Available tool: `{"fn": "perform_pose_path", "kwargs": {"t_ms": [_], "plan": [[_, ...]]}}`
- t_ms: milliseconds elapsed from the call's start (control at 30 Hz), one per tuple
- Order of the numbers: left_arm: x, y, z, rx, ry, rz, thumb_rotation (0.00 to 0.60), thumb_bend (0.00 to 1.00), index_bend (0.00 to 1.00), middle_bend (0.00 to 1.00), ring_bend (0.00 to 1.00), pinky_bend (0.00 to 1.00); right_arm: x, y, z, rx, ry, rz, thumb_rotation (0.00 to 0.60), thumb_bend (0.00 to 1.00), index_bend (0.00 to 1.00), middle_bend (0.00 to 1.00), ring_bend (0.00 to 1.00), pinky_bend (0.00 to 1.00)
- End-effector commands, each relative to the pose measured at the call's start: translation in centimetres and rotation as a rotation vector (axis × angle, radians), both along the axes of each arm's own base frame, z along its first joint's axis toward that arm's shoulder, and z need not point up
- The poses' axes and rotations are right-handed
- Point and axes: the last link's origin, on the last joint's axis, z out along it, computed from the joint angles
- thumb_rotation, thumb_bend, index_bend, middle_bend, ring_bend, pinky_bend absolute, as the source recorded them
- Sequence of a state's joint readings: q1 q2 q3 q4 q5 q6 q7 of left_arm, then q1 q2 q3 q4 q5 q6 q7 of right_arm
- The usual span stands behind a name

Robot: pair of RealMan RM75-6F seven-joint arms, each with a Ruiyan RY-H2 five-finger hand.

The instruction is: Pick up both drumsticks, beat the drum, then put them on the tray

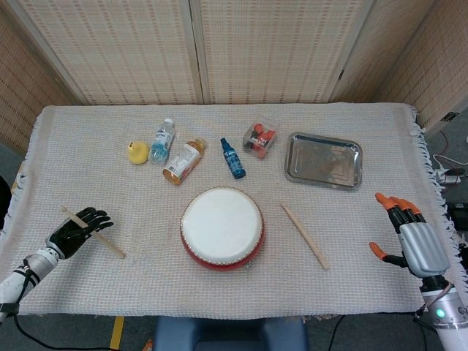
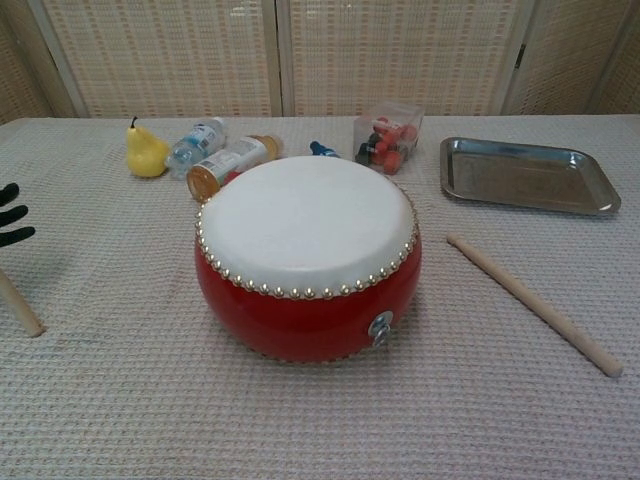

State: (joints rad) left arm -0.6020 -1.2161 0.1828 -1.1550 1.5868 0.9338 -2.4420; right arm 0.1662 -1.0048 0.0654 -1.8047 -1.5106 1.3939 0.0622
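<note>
Drum table, seen from above: two drumsticks, one drum, one tray, small clutter.

Red drum (image 1: 222, 228) with white skin stands near the front middle of the cloth-covered table (image 1: 88, 146). One drumstick (image 1: 305, 235) lies loose on the cloth right of the drum, its far end leaning left, away from the steel tray (image 1: 323, 160), apart from both. The other drumstick (image 1: 93, 232) lies slantwise across the black left hand (image 1: 75, 231) at the front left, lifted above the table; whether the fingers grip it cannot be told. The grey, orange-tipped right hand (image 1: 408, 240) is at the right table edge, fingers apart, holding nothing. Back row: yellow pear (image 1: 137, 152), water bottle (image 1: 161, 140), amber bottle (image 1: 183, 161), blue spray bottle (image 1: 232, 158), clear box (image 1: 259, 138) with red pieces.
</note>
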Motion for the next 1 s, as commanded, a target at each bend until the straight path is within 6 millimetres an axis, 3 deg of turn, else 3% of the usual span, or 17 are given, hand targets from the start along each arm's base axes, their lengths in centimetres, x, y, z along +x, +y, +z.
{"fn": "perform_pose_path", "kwargs": {"t_ms": [33, 267, 600, 800, 1000], "plan": [[0.6, 0.2, -0.7, 0.024, -0.002, 0.004, 0.600, 0.39, 0.53, 0.45, 0.37, 0.32, -0.1, 0.0, 0.1, -0.001, -0.002, -0.002, 0.600, 0.25, 0.06, 0.14, 0.00, 0.12], [1.5, -0.3, -1.9, 0.056, 0.046, -0.056, 0.600, 0.38, 0.51, 0.50, 0.41, 0.38, -0.3, 0.0, 0.2, -0.003, -0.004, -0.004, 0.600, 0.25, 0.06, 0.14, 0.00, 0.12], [3.3, -0.6, -3.0, 0.067, 0.061, -0.120, 0.595, 0.26, 0.48, 0.50, 0.41, 0.36, -0.2, -0.1, 0.3, -0.007, -0.004, 0.001, 0.600, 0.25, 0.06, 0.14, 0.00, 0.12], [3.6, -1.1, -3.6, 0.064, 0.080, -0.148, 0.448, 0.21, 0.49, 0.50, 0.42, 0.36, 0.0, 0.0, 0.5, -0.016, 0.000, 0.007, 0.600, 0.25, 0.06, 0.14, 0.00, 0.12], [3.2, -2.1, -4.6, 0.071, 0.109, -0.160, 0.431, 0.21, 0.57, 0.59, 0.51, 0.42, 0.2, 0.0, 0.5, -0.017, 0.000, 0.008, 0.600, 0.25, 0.06, 0.14, 0.00, 0.12]]}}
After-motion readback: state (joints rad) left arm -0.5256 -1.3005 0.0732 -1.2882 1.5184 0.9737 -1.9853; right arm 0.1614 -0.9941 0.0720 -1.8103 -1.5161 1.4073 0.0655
